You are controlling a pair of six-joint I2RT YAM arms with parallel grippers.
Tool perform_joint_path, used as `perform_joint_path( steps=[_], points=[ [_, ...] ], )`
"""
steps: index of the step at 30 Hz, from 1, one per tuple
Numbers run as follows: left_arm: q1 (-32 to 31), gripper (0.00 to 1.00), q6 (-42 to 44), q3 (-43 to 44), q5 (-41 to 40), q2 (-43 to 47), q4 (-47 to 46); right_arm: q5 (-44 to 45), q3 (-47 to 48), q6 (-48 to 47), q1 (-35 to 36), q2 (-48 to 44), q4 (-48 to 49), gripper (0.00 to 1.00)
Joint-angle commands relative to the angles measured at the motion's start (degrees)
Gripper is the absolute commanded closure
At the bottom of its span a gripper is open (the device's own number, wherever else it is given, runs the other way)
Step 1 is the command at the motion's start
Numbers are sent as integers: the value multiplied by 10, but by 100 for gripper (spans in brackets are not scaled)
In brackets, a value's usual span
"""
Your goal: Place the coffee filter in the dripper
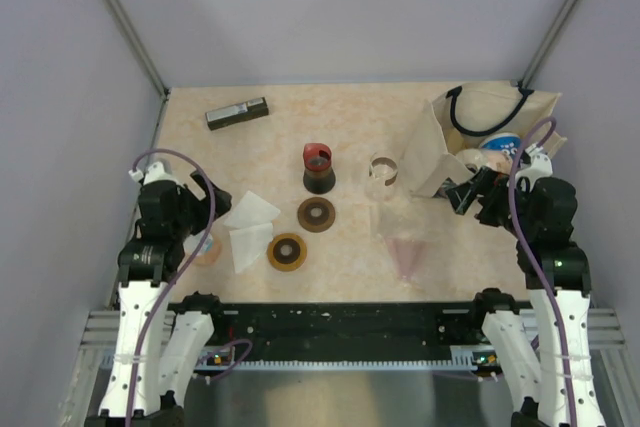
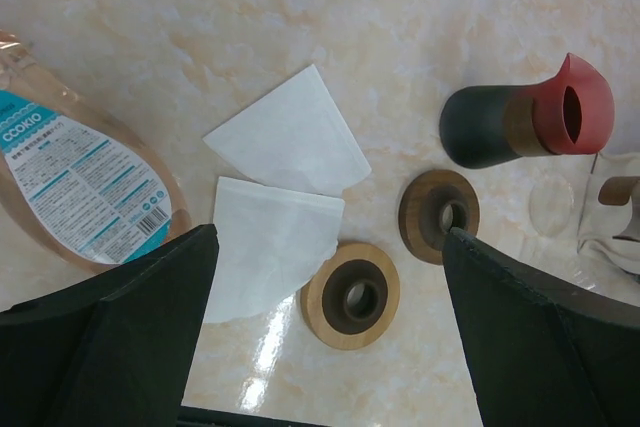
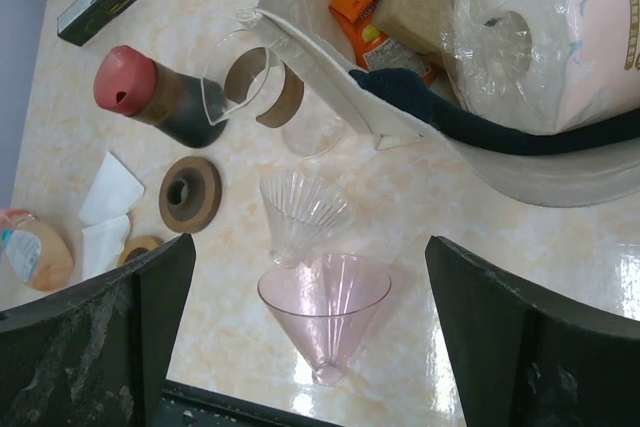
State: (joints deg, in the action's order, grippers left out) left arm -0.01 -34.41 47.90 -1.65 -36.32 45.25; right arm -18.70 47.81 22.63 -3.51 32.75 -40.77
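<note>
Now: filter pick not yet made, both arms empty

Left gripper (image 2: 328,237) hovers above the paper with its jaws wide apart, holding nothing. Right gripper (image 3: 308,242) is likewise spread and empty, over the drippers.

Task items: the near filter (image 2: 265,247) lies flat on the table just under the left gripper. The far filter (image 2: 290,142) touches or slightly overlaps its top edge. The pink dripper (image 3: 325,297) and the clear dripper (image 3: 300,212) stand side by side, well apart from the paper, on the right arm's side.

Step in hand, as I judge it: lift one filter with the left arm.
- Flat paper gives little to pinch; go for a free edge away from the overlap.
- Lift slowly and check the second sheet does not come along.
- Steer clear of the nearer wooden ring (image 2: 350,295), just beside the paper.

Count: filters two; drippers two; wooden rings two, with the farther ring (image 2: 438,215); red-capped jug (image 2: 520,122) one; cookie packet (image 2: 80,187) one; tote bag (image 1: 490,137) one; black box (image 1: 237,112) one.
</note>
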Motion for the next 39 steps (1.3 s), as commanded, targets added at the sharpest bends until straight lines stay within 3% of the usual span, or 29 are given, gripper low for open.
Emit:
perform_joint_path(
  steps=[1,5,7,13,20,27,31,39],
  points=[
    [3,1,-2,-1,66,-22,-17,4,26,-2,-3,-17,19,1],
    [3,1,-16,-25,139,-58,-32,13,14,9,-3,-27,20,1],
    [-26,1,-20,-41,147,-81,-35,21,5,26,-3,-34,22,1],
    [-157,5,-64,-70,86,-150,-56,45,-22,40,-3,-45,24,1],
    [-271,32,-107,-49,23,-282,-64,53,-46,33,-3,-57,24,1],
    [-314,62,-118,-21,-30,-374,-67,40,-56,20,-3,-60,25,1],
    [-324,70,-120,-11,-37,-403,-68,38,-62,18,-3,-60,24,1],
    [-341,76,-124,-9,-44,-441,-74,40,-66,13,-3,-60,21,1]
  ],
)
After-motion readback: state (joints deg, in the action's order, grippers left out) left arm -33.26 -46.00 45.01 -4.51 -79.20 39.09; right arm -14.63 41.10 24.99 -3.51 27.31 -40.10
